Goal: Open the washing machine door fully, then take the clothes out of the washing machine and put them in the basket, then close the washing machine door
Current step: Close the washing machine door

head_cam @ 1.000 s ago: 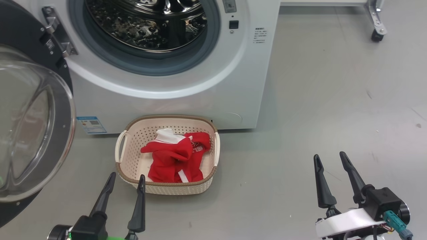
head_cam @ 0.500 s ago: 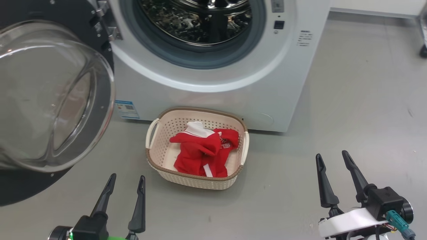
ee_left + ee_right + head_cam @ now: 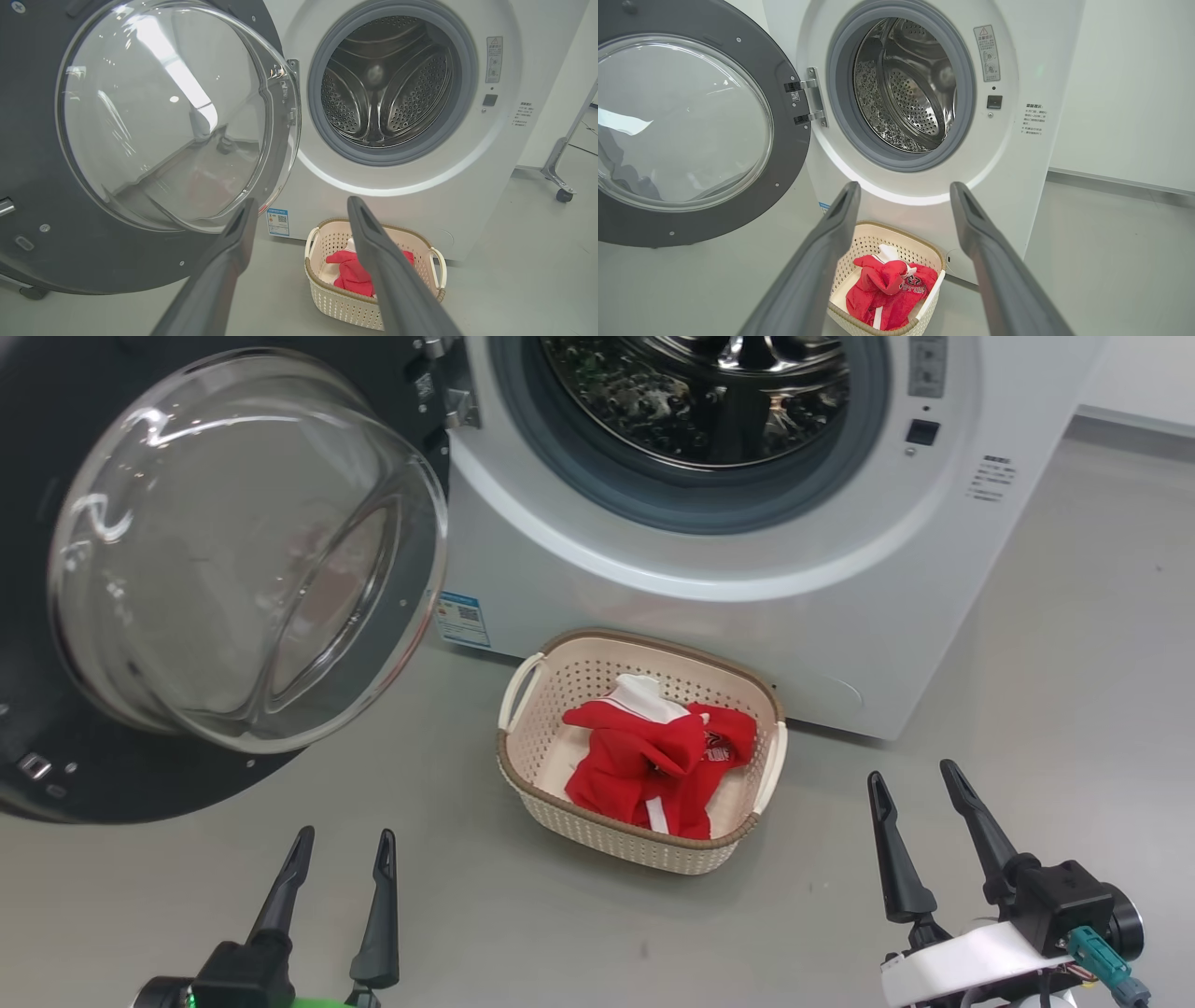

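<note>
washing machine: white front-loader on the grey floor, steel drum showing through the round opening.
door: swung wide on its hinge, at the left of the head view, glass bowl bulging outward.
clothes: red with a white collar, heaped inside the basket.
basket: on the floor just before the machine's front, below the opening.
left gripper: lower left, fingers apart, holding nothing.
right gripper: lower right, fingers spread, holding nothing, clear of the basket.

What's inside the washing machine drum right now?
Bare steel walls and paddles in the drum; no fabric in the part that shows. Its lowest front strip is hidden behind the gasket. The clothes lie in the basket.
</note>
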### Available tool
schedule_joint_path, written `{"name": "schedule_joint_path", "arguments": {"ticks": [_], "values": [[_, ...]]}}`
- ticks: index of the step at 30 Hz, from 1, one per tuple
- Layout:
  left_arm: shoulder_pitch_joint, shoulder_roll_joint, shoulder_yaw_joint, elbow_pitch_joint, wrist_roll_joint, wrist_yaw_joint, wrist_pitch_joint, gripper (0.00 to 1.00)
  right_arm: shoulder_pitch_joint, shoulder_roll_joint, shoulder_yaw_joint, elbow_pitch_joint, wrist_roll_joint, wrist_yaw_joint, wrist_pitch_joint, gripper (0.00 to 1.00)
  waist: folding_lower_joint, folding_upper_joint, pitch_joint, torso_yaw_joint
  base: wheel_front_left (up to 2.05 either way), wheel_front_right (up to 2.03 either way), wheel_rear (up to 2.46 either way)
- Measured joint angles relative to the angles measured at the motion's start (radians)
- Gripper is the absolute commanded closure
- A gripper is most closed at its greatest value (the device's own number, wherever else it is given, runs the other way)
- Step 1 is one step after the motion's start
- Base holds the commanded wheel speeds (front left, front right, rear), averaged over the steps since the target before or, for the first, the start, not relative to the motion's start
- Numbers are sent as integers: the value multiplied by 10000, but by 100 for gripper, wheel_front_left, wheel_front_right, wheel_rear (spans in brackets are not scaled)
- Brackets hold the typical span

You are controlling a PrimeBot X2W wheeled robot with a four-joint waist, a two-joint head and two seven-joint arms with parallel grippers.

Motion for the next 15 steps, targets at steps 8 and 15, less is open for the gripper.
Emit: {"name": "schedule_joint_path", "arguments": {"ticks": [8, 15], "values": [[-1, -4, 21, 113, -73, 86, -27, 0, -1, 0, 29, 88, 0, 33, 0, 0, 0, 0, -87, 566, 0, 0, 0], [10, -10, 240, 180, -75, 178, -31, 0, -4, 23, 284, 178, -2, 86, 0, 0, 0, 0, -227, 860, 0, 0, 0]]}}
